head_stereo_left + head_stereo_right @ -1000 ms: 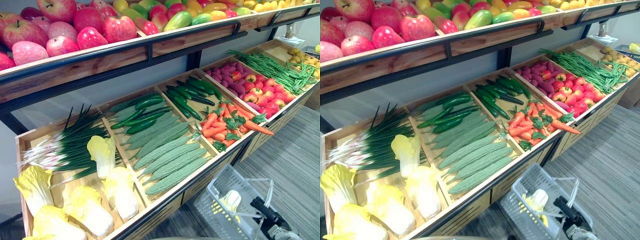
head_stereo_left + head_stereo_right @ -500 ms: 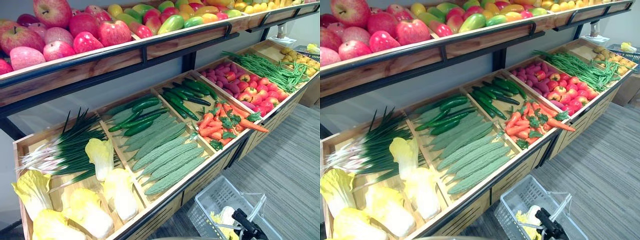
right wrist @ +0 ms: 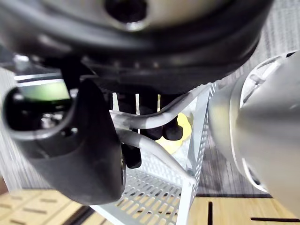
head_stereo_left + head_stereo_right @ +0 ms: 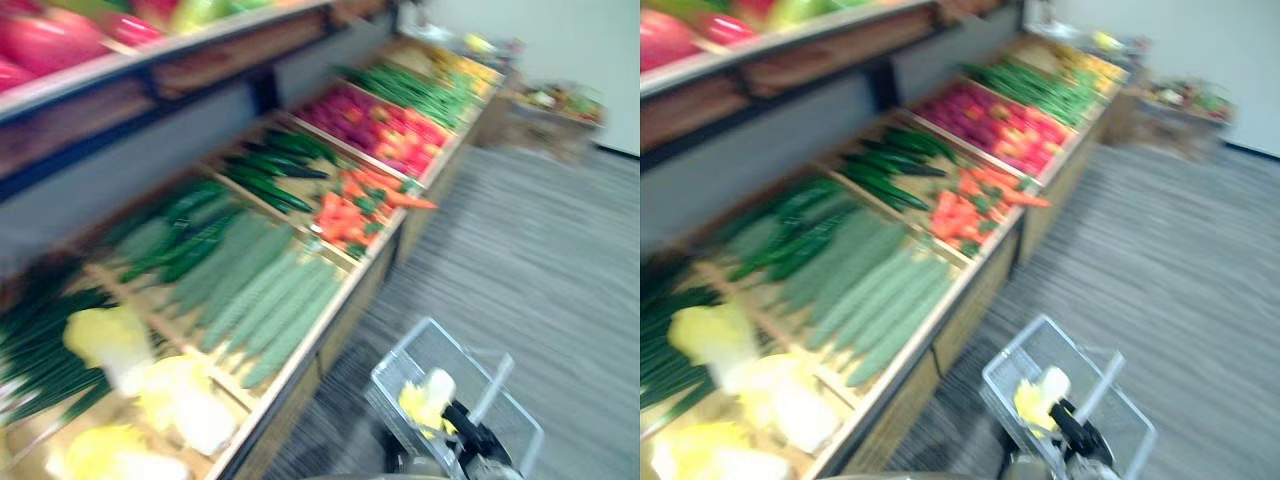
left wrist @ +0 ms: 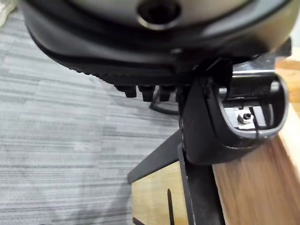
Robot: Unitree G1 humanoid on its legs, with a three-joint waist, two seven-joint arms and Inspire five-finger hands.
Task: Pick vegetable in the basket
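Note:
A white wire basket [image 4: 398,346] hangs low at my right side, in front of the display. Inside it lies a yellow-white cabbage [image 4: 425,395], which also shows through the mesh [image 3: 169,142]. My right hand [image 4: 470,437] is shut on the basket's handle; in the right wrist view its fingers [image 3: 140,112] curl round the grey handle bar [image 3: 154,151]. My left hand [image 5: 206,122] is idle beside the stand's wooden edge, fingers relaxed and holding nothing.
The slanted wooden display holds napa cabbages [image 4: 175,395], bitter gourds [image 4: 265,295], cucumbers [image 4: 275,160], carrots [image 4: 362,200], tomatoes [image 4: 395,125] and green beans [image 4: 420,85]. A fruit shelf [image 4: 150,40] runs above. Grey carpet [image 4: 560,260] stretches to the right.
The whole picture has swung to the right and blurred, so the camera has moved. The basket with the cabbage is still in my right hand.

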